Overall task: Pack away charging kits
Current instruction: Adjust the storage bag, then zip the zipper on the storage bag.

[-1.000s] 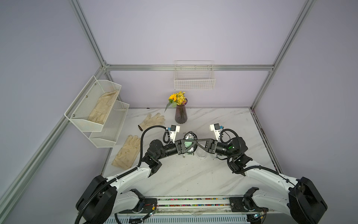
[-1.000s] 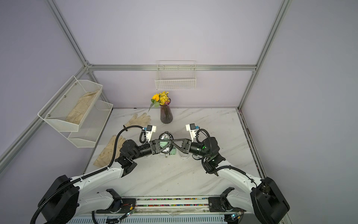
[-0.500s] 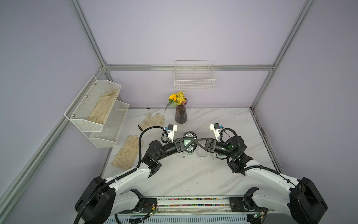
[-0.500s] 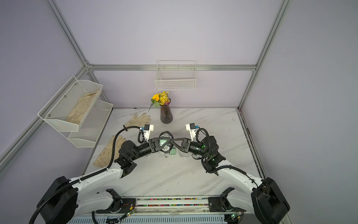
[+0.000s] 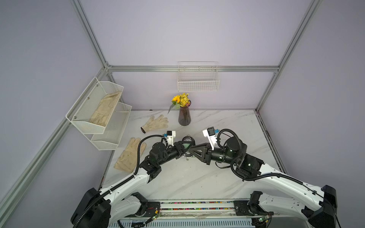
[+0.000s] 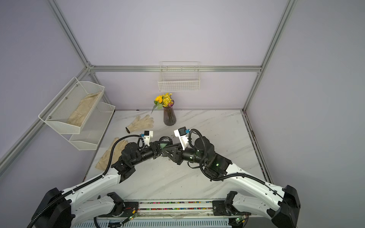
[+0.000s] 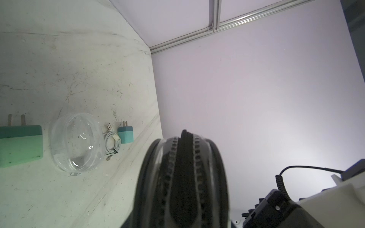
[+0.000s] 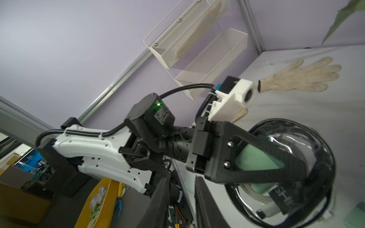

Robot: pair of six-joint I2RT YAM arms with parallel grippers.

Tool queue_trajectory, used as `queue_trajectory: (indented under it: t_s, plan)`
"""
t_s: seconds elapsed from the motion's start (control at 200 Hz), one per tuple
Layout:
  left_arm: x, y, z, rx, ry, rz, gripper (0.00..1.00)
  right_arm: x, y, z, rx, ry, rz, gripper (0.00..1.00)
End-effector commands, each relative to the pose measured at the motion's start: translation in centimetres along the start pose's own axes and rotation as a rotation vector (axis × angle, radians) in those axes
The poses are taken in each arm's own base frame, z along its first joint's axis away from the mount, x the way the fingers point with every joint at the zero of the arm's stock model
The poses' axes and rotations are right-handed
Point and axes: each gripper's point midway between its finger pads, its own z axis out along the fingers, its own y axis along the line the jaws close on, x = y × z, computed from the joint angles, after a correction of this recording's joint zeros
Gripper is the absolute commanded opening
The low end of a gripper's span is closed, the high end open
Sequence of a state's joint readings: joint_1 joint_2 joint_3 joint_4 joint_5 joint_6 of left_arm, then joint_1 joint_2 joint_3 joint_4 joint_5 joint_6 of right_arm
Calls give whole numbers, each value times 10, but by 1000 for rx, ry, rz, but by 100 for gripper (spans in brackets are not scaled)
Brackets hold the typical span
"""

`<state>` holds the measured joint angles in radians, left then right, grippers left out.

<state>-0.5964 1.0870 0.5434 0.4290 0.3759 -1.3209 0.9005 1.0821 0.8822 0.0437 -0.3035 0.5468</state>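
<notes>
The left gripper (image 5: pixel 184 147) is clamped on the black-rimmed clear oval case (image 8: pixel 286 134) at mid-table; it is held clear of the marble table (image 5: pixel 197 177). A mint-green square charger (image 8: pixel 254 158) inside is half hidden by a finger. The right gripper (image 8: pixel 182 177) stands slightly apart, empty, just beside it. The left wrist view shows a plain clear oval case (image 7: pixel 77 142), coiled white cable (image 7: pixel 112 142), light blue plug charger (image 7: pixel 125 135) and a second mint-green charger (image 7: pixel 19 144), cut off

Top views: we look down from high above the robot's base; both share the whole table (image 5: pixel 217 126).
Left wrist: we sit close behind the black-rimmed case (image 7: pixel 183 177), facing along the table.
Right wrist: we face the left arm (image 8: pixel 98 150) and that case, close.
</notes>
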Motion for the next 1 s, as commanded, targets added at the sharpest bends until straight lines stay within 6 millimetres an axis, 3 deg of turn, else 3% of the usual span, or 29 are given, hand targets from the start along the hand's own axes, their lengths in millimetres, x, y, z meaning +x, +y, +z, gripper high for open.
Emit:
queue_trajectory:
  t_s: [0.0, 0.105, 0.51, 0.755, 0.995]
  plan:
    - [-17, -31, -6, 48, -63, -20, 32, 1, -19, -7, 128, -18, -68, 27]
    - [-18, -25, -9, 35, -85, -42, 32, 11, -30, -9, 180, 16, -85, 32]
    - [-20, -23, -9, 16, -88, -74, 32, 53, -50, 9, 226, 143, -120, 30]
    - [-22, -18, -11, 5, -95, -82, 32, 58, -59, -5, 282, 151, -117, 36]
    - [-20, -25, -8, 26, -72, -75, 31, 60, -62, 5, 276, 149, -132, 36]
